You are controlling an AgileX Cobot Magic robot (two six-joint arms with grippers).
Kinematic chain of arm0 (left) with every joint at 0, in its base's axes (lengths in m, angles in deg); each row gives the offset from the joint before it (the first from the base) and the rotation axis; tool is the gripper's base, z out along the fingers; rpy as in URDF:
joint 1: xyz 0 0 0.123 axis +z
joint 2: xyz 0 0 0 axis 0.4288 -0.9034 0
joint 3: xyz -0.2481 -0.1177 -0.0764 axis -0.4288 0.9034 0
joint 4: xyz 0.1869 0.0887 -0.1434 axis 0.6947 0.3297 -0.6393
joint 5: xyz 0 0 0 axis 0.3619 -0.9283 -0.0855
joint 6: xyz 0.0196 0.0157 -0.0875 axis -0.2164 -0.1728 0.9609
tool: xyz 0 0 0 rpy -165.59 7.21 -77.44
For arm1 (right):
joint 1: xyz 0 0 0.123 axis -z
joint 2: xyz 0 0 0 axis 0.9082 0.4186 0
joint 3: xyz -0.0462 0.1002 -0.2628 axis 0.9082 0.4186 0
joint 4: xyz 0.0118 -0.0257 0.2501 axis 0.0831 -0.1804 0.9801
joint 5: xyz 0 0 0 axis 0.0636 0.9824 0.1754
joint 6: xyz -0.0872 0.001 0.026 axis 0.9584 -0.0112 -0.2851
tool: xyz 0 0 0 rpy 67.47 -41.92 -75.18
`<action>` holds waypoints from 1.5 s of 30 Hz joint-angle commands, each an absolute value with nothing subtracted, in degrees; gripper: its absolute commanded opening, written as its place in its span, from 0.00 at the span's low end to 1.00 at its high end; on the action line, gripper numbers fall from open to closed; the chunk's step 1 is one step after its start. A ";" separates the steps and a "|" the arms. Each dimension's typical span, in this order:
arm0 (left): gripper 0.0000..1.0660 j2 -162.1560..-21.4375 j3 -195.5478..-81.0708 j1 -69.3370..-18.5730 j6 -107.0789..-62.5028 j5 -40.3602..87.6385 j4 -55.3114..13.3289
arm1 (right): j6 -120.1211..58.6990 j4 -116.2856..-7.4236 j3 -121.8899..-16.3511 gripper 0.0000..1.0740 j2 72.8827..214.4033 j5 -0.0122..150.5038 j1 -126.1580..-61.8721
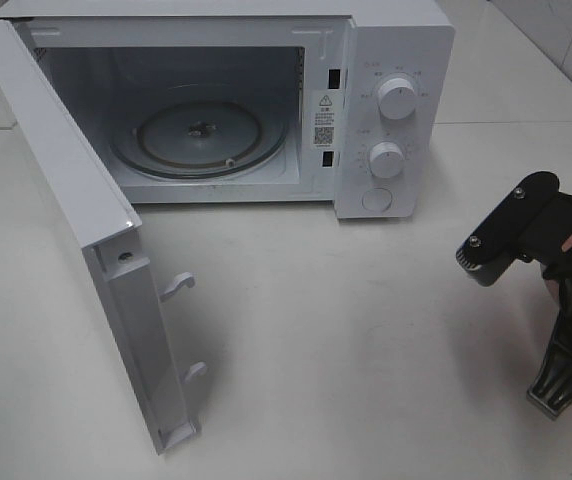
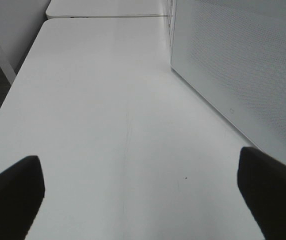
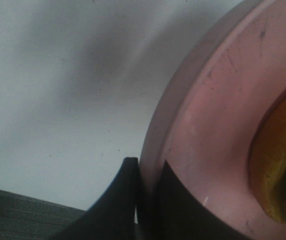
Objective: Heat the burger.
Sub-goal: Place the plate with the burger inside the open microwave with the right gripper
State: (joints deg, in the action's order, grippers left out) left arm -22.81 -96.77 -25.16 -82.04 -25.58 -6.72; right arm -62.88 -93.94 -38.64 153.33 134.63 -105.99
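In the right wrist view my right gripper (image 3: 145,170) is shut on the rim of a round pink plate (image 3: 218,125), one finger on each side of the edge. A golden-yellow slice of the burger (image 3: 278,160) shows on the plate at the picture's edge; the rest is cut off. The right arm (image 1: 556,260) hangs at the far right of the exterior high view, where only bits of the plate are visible. My left gripper (image 2: 140,195) is open over bare table, holding nothing.
A white microwave (image 1: 386,90) stands at the back with its door (image 1: 76,230) swung wide toward the front left. The glass turntable (image 1: 201,135) inside carries nothing. A dotted white microwave panel (image 2: 243,65) rises beside the left gripper. White table (image 1: 346,340) spreads before the oven.
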 commanded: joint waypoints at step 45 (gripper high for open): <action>0.97 -21.49 -96.60 -25.45 -81.98 -24.66 -7.07 | -49.36 -97.89 -33.77 0.01 145.08 134.12 -136.93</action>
